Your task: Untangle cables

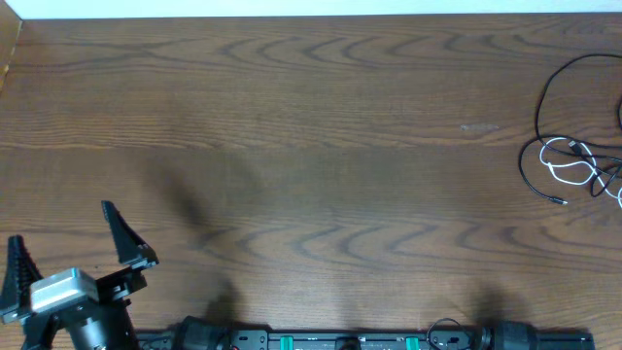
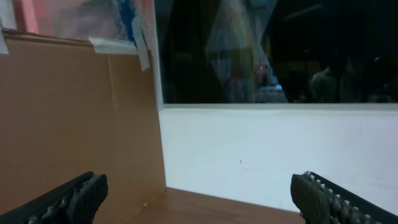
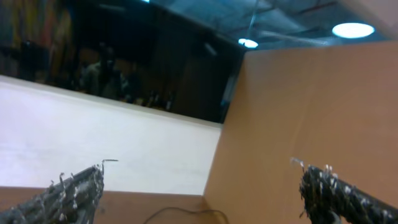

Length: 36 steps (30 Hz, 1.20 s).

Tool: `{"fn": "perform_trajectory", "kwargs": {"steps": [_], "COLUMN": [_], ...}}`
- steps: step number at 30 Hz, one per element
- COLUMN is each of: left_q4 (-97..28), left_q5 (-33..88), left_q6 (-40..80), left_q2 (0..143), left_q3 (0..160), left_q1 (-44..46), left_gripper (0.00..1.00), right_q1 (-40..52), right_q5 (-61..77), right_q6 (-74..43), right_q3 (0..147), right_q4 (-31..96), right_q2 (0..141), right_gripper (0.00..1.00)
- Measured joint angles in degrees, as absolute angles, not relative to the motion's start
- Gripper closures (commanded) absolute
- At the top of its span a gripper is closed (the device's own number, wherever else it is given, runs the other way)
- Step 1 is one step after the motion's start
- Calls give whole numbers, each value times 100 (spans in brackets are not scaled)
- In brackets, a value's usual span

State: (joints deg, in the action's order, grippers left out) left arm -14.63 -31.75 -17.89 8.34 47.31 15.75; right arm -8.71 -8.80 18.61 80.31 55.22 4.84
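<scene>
The cables, black and white, lie tangled at the bench's right edge. The left end effector hovers over the bench's near left corner, fingers wide apart, empty. The right end effector is likewise spread, holding nothing.

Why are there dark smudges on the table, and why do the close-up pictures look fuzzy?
Overhead: the smudges are soft shadows on the table; the cables look sharp. Left wrist: dim, the near fingers blurred. Right wrist: a ceiling lamp glares, and the fingers are out of focus.
</scene>
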Motion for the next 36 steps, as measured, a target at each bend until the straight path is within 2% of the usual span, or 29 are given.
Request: {"fn": "perform_trajectory", "kwargs": {"steps": [6,12,23,31,36], "left_q4": [-1271,-1170,-1166,-1164,-1160], "left_q5": [-3192,-3190,-3190,-3190,-3190], "left_q6": [-1791,-1789,-1789,-1791,-1789], "left_q2": [834,834,834,834,834], "left_q3": [4842,4869,4869,4869,4869], "left_q1": [1575,1575,1575,1575,1575], "left_gripper": [0,0,0,0,0], "right_q1": [-735,-499,-158,10,19], "right_q5": [-1343,-1638,-1579,-613,163], "right_q6": [1953,2001,1942,1824,2187], "right_q3": [9124,9426,9174,8707,8263], "right_q4": [6777,7513,7295,7271,7358], "right_q2": [475,473,473,473,473], "right_gripper": [1,1,1,1,1]}}
